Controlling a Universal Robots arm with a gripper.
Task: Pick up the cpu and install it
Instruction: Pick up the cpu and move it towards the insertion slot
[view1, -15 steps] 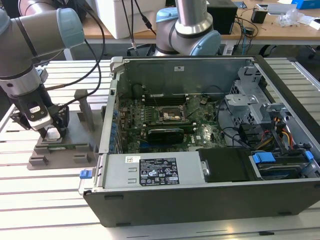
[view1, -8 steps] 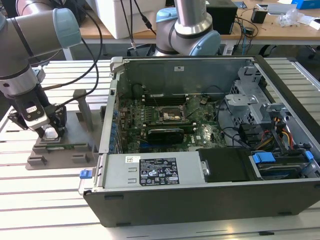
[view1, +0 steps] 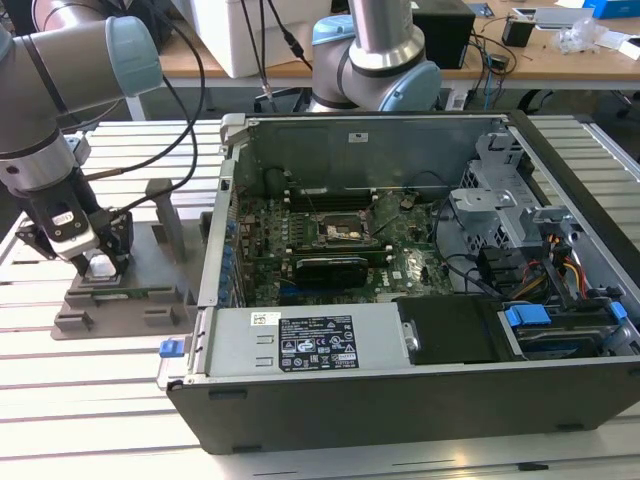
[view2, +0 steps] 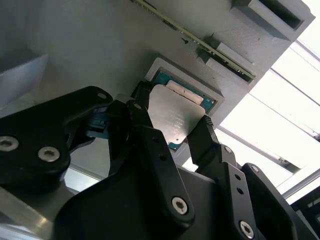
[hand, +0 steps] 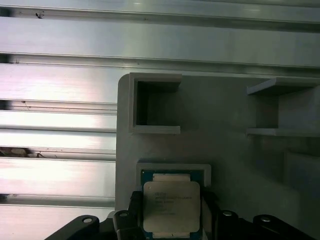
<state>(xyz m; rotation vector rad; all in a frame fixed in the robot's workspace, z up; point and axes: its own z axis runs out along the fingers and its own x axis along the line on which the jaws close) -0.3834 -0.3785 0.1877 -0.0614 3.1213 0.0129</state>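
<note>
Pinching the cpu by two opposite edges, the black fingers of the gripper pressing in against it from either side in both wrist views. Lying flat with the silver metal top facing up, seated in a shallow square recess of the grey tray, a thin green border showing around the lid. Sitting close to one edge of the tray, near two open rectangular pockets moulded into the tray's upper face. Sharing the tray with a thin green-edged board, held in a slot just beside the recess.

Reaching down onto the tray in the exterior view, at the tray's end toward the exterior view's left, the arm bending over from above and the wrist hanging low over the tray. Resting beneath the tray, a slatted aluminium table. Standing just beside the tray, on the exterior view's right of it, an open computer case, baring a green motherboard inside.
</note>
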